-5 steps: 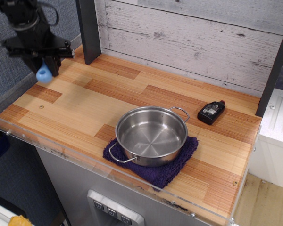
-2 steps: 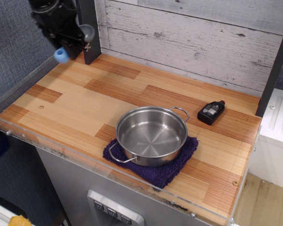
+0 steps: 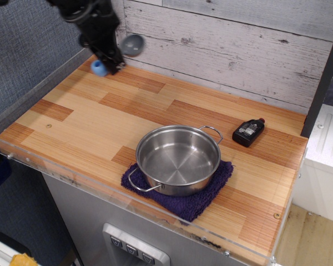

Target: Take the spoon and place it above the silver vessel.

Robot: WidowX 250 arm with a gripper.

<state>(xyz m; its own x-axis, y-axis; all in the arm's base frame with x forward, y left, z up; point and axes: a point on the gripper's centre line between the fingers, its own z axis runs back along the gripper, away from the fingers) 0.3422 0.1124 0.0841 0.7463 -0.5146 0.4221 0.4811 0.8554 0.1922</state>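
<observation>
My gripper (image 3: 112,56) hangs over the far left corner of the counter, shut on the spoon. The spoon's light-blue handle end (image 3: 99,68) sticks out to the lower left of the fingers, and its small round grey bowl (image 3: 131,45) points right, level with the back wall. The silver vessel (image 3: 178,159), a wide shallow steel pot with two loop handles, stands empty near the front middle of the counter, well to the right of and nearer than the gripper.
A purple cloth (image 3: 191,203) lies under the pot. A small black bottle (image 3: 248,132) lies at the back right. A dark post (image 3: 102,22) rises behind the gripper, and a clear plastic rim (image 3: 72,180) runs along the counter's front edge.
The gripper has carried the spoon rightward along the back of the counter, from the left edge to in front of the dark post, and the spoon's grey bowl now shows.
</observation>
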